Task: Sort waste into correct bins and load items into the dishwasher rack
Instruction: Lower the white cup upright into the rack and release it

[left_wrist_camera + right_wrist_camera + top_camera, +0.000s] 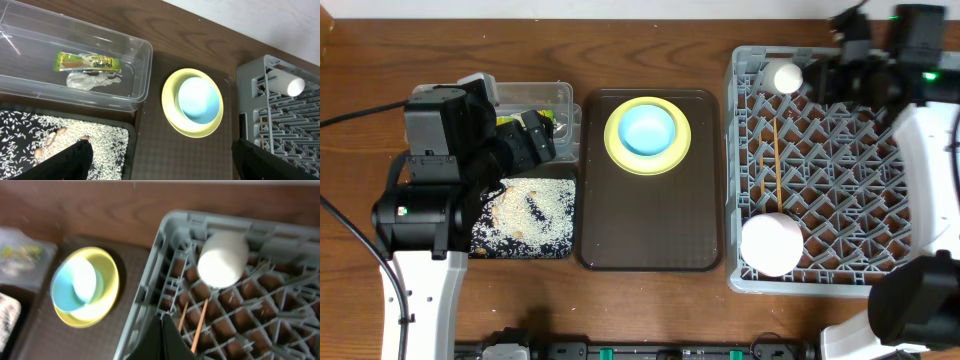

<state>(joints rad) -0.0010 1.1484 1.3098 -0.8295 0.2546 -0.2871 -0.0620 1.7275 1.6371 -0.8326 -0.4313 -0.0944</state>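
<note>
Your right end effector (pixel 162 330) is pressed together, apparently empty in this blurred view, above the edge of the dishwasher rack (pixel 152 265); the small white cup (pixel 223 259) lies ahead to its right. Your left end effector (pixel 161 147) is spread wide, the yellow plate (pixel 200 131) just ahead.

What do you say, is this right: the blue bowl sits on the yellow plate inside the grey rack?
Not quite. The overhead view shows the blue bowl on the yellow plate resting on the dark brown serving tray, beside the grey rack, not inside it.
</note>
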